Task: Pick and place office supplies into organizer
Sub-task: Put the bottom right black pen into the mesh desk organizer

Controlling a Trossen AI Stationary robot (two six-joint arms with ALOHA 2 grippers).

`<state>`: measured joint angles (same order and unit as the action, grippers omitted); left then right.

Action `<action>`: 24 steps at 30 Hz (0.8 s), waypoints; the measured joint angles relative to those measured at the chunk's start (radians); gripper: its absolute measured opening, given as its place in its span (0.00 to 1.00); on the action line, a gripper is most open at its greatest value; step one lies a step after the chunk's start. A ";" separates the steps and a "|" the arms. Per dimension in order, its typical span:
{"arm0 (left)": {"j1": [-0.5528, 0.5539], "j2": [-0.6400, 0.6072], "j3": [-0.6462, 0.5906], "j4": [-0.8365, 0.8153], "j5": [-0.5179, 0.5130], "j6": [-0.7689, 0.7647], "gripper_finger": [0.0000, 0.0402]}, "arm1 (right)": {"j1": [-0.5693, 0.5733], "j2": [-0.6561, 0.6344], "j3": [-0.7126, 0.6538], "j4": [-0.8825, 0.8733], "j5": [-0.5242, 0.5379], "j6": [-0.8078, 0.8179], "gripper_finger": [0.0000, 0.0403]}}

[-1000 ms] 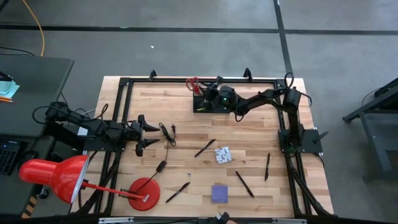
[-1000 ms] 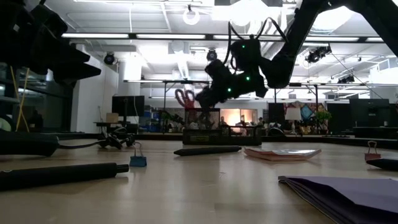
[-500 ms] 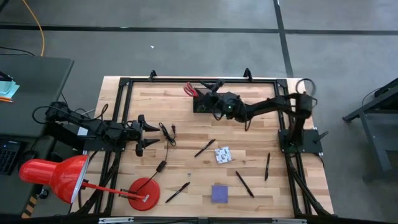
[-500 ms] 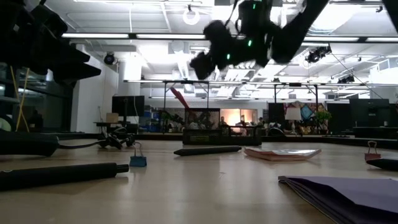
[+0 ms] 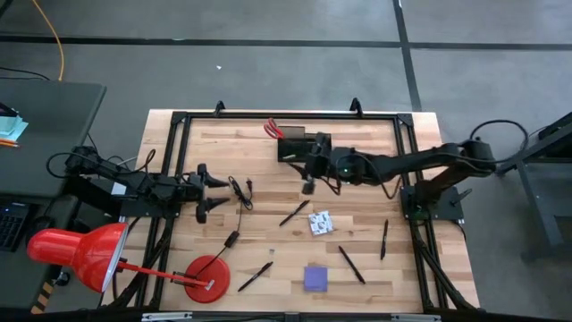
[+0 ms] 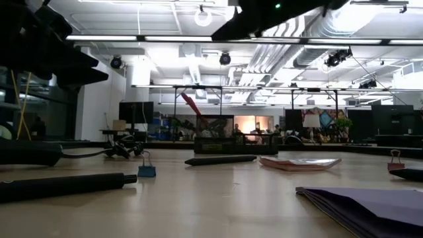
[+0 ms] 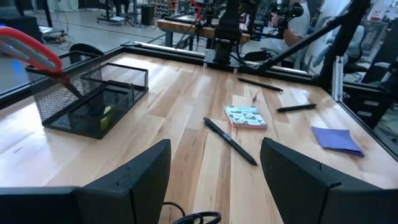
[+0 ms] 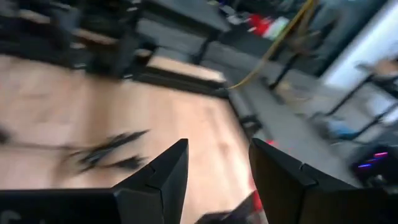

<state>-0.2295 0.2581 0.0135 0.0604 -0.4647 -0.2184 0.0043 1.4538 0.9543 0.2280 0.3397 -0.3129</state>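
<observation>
Wooden counter point(image 5: 268, 192) littered: pens, purple pad point(image 5: 315, 277), packet point(image 5: 320, 222); scissors point(image 5: 273, 129) lean in organizer point(image 5: 295, 146). Right claw point(image 5: 308, 186) partly open, empty, beside organizer; left claw point(image 5: 202, 192) wide, idle. Risk: right arm clipping those protruding handles, tipping the organizer.

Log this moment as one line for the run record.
scissors: standing in organizer | right gripper: open, empty, beside organizer | left gripper: open, waiting at table's left | pens, sticky pad, packet: on table

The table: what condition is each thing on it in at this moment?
Scissors: standing in the organizer, handles up.
Pens: lying loose on the table.
Sticky-note pad: flat on the table.
Right gripper: open, empty, beside the organizer.
Left gripper: open, waiting at the left edge.
</observation>
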 joint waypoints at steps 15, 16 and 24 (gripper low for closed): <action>0.000 0.000 0.000 -0.002 -0.001 0.000 0.58 | 0.014 -0.047 0.000 -0.380 -0.281 0.115 0.37; 0.000 0.000 0.000 -0.002 -0.001 0.000 0.58 | 0.018 -0.041 0.000 -0.390 -0.310 0.081 0.37; 0.000 0.006 0.000 -0.005 -0.001 0.002 0.58 | 0.023 -0.002 0.001 -0.529 -0.349 0.077 0.37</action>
<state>-0.2293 0.2645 0.0135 0.0559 -0.4656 -0.2167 0.0270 1.4523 0.9554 -0.3013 -0.0093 -0.2361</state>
